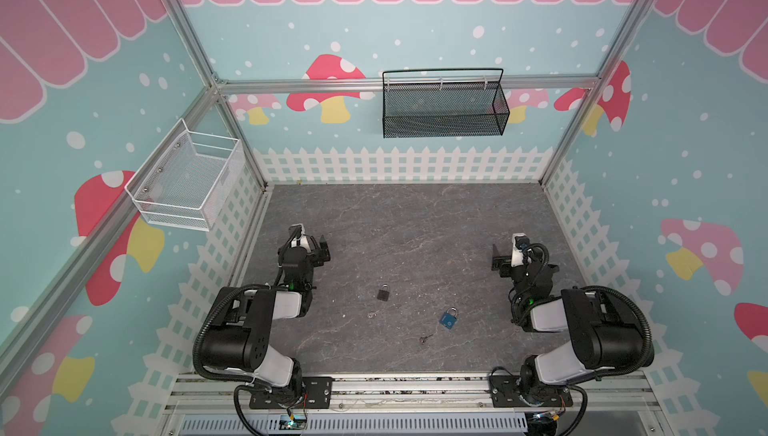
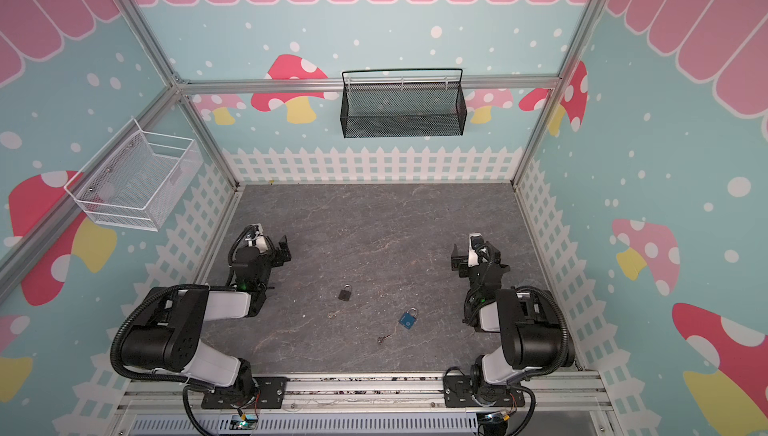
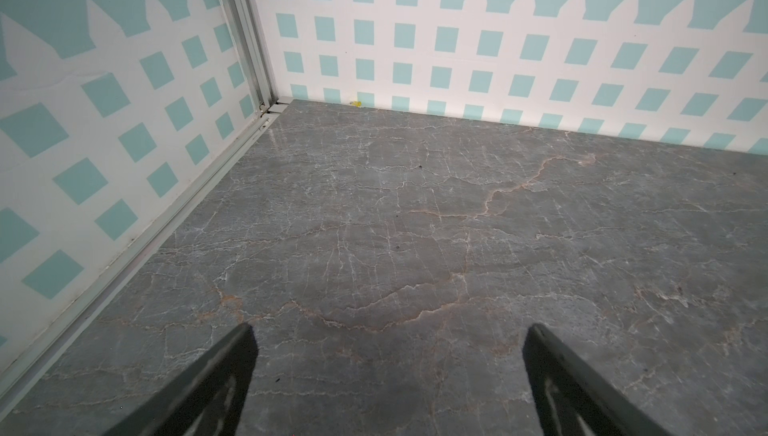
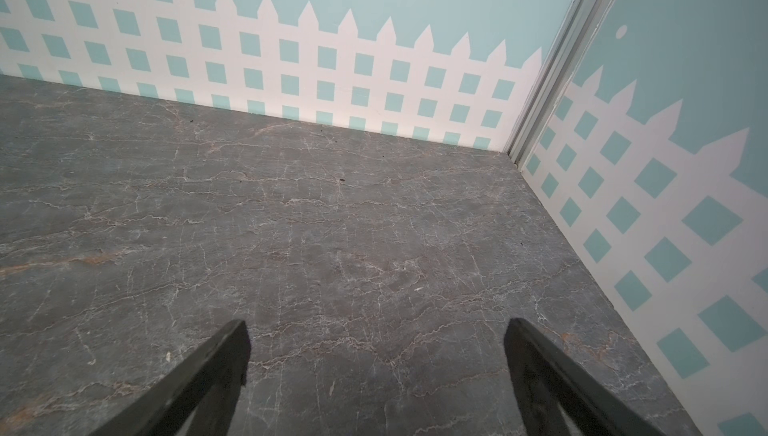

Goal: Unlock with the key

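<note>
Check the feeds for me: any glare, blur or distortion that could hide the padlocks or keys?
In both top views: soft even light, no glare, edges bowed; blue padlock and black padlock clear, dark key and pale key tiny, faint. Left wrist view: floor sharp, slight sheen near the corner, no lock or key in frame. Right wrist view: same, minus sheen.
</note>
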Controlling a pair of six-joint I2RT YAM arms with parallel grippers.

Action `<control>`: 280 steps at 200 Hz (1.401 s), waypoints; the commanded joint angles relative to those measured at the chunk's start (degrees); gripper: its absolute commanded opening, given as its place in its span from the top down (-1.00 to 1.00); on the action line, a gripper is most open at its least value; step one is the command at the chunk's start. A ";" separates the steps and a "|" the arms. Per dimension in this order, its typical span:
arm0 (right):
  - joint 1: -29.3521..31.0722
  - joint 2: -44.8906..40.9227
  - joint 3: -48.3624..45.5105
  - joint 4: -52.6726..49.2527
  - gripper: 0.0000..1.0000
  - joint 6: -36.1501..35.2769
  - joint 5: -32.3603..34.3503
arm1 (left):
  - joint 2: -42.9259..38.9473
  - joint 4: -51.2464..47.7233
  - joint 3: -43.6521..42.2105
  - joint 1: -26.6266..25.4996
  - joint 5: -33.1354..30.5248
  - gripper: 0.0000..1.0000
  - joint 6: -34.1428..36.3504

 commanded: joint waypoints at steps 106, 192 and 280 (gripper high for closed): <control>0.26 -15.17 14.47 -36.77 -0.97 13.28 2.26 | -26.22 -32.48 6.61 0.37 0.04 -0.99 -13.88; 0.25 -18.70 19.22 -56.38 -0.96 34.82 -6.23 | -43.57 -43.72 2.62 1.53 0.20 -0.99 -37.19; 17.99 -20.07 28.18 -73.70 -0.96 32.95 -7.55 | -52.98 -70.11 9.22 0.44 15.19 -1.00 -39.06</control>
